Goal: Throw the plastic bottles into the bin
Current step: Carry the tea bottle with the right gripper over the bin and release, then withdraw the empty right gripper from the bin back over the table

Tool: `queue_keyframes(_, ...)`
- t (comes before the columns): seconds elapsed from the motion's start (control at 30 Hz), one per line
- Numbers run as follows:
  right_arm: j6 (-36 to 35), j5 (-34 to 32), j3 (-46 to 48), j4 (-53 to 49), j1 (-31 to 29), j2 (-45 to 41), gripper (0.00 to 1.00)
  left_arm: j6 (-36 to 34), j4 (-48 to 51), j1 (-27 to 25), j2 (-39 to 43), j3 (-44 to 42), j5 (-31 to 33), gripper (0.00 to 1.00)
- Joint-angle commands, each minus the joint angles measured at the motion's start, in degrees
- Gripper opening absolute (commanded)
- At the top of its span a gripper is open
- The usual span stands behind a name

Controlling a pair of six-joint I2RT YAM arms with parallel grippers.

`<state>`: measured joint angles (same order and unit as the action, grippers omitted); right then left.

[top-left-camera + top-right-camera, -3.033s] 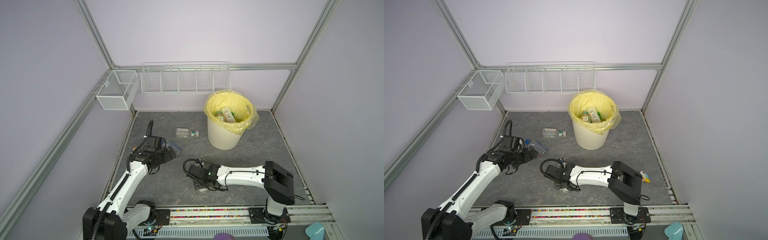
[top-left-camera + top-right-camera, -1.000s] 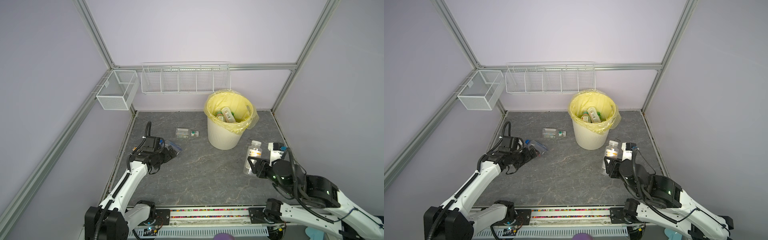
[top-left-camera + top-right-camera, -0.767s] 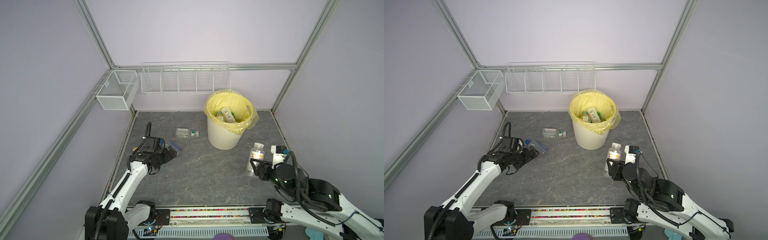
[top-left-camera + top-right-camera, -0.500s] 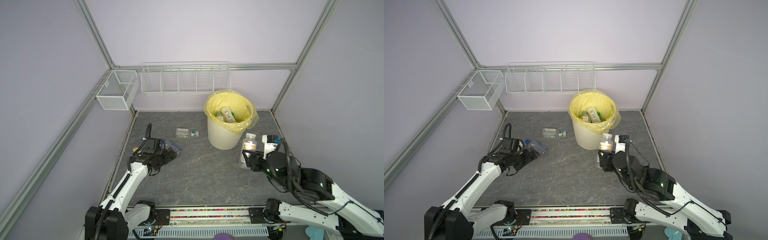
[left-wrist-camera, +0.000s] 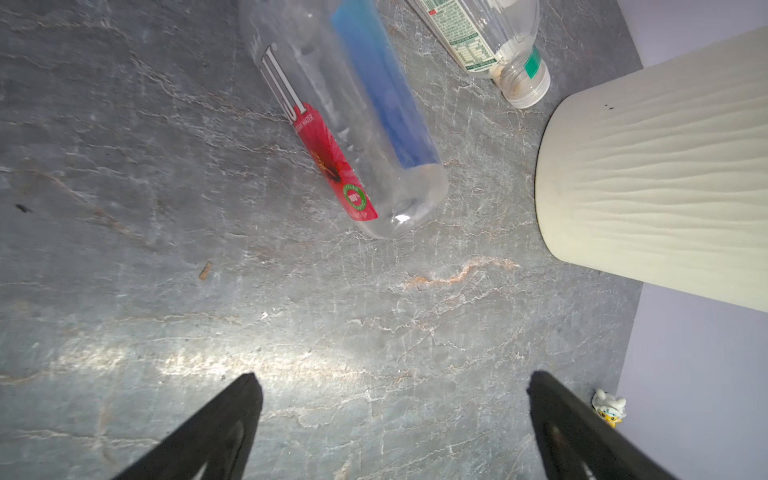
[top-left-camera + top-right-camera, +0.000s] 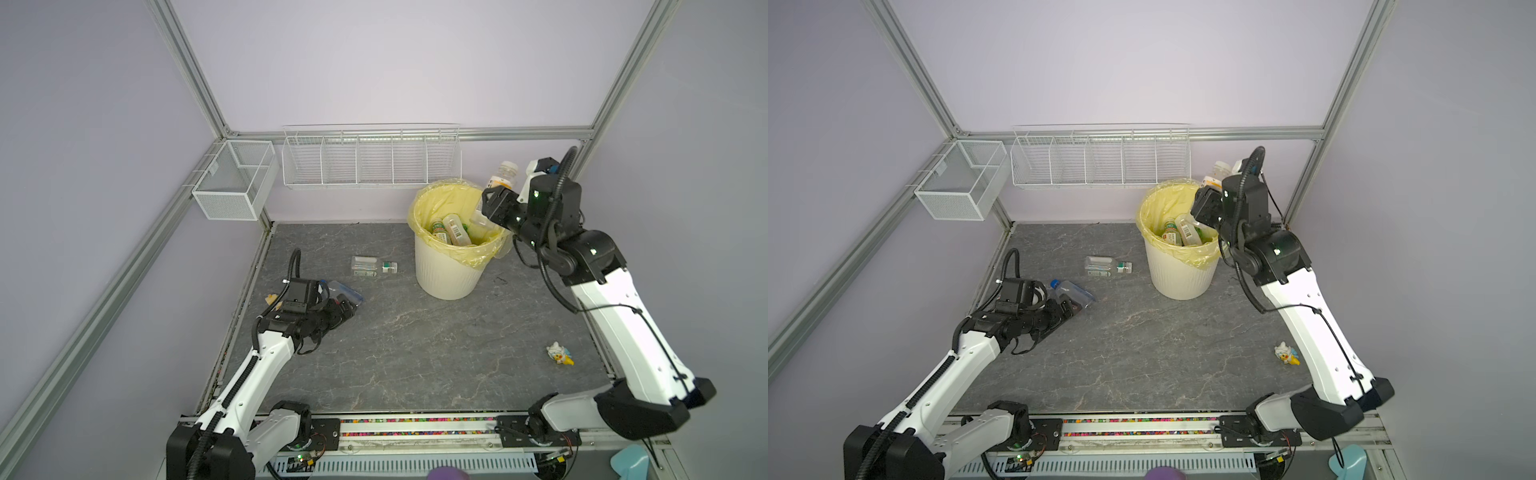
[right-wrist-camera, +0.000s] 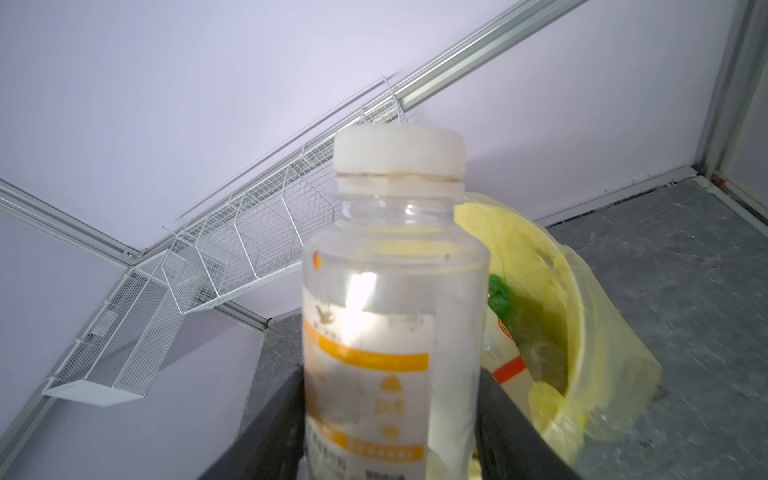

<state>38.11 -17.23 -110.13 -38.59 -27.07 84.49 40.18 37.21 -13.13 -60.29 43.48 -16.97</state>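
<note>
The right pincer [image 7: 390, 374], high near the far right corner, is clamped on a clear bottle with an orange label and a white cap [image 7: 395, 270]. We see its two black fingers [image 7: 274, 415] lying against the bottle's sides, with the cap end tilted up and away. In both top views the bottle's lower end hangs over the right side of the bin [image 6: 446, 274]. The bin is a cream ribbed bucket lined with a yellow bag [image 6: 428, 199], standing at the back of the grey stone-patterned desk [image 6: 415, 353]. Several other bottles [image 6: 455, 228] lie inside it.

Across the desk, the left pincer [image 5: 392, 376] is spread wide and holds nothing, low over the surface. Just beyond its tips a clear bottle with a red and blue label [image 5: 349, 124] lies on its side. A clear bottle with a green and white label [image 6: 374, 266] lies between that one and the bin, apart from both. A small yellow-white toy figure [image 6: 560, 353] sits near the desk's right edge. A long white wire basket [image 6: 370, 162] hangs on the back rail, and a smaller mesh basket [image 6: 232, 187] hangs on the left rail.
</note>
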Motion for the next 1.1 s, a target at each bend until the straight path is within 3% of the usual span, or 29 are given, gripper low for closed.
queue_keyframes(0.0,3.0,13.9,-5.4,-2.2,3.7,7.0,0.80,0.8,-0.8,0.3,0.8,1.3,0.0,1.00)
queue_keyframes(0.07,2.9,16.0,-4.5,-1.8,3.5,7.0,0.96,0.4,0.0,0.3,0.9,2.1,0.6,1.00)
queue_keyframes(0.1,2.9,15.9,-2.3,-0.6,3.2,5.6,0.88,0.3,0.2,0.4,1.0,2.2,1.0,1.00)
queue_keyframes(0.43,-0.4,17.4,18.1,4.2,3.2,-14.5,0.88,1.0,0.9,0.3,0.8,2.4,4.1,1.00)
queue_keyframes(0.6,-1.8,18.2,20.6,2.0,3.2,-18.5,0.88,2.9,-0.5,0.3,2.3,2.6,6.6,1.00)
queue_keyframes(0.9,-0.6,22.1,34.1,3.9,3.2,-26.9,0.88,4.4,1.8,0.4,2.6,2.1,12.0,1.00)
queue_keyframes(1.07,-0.4,19.8,42.0,3.2,3.2,-32.5,0.88,4.5,2.5,0.4,1.1,2.8,14.0,1.00)
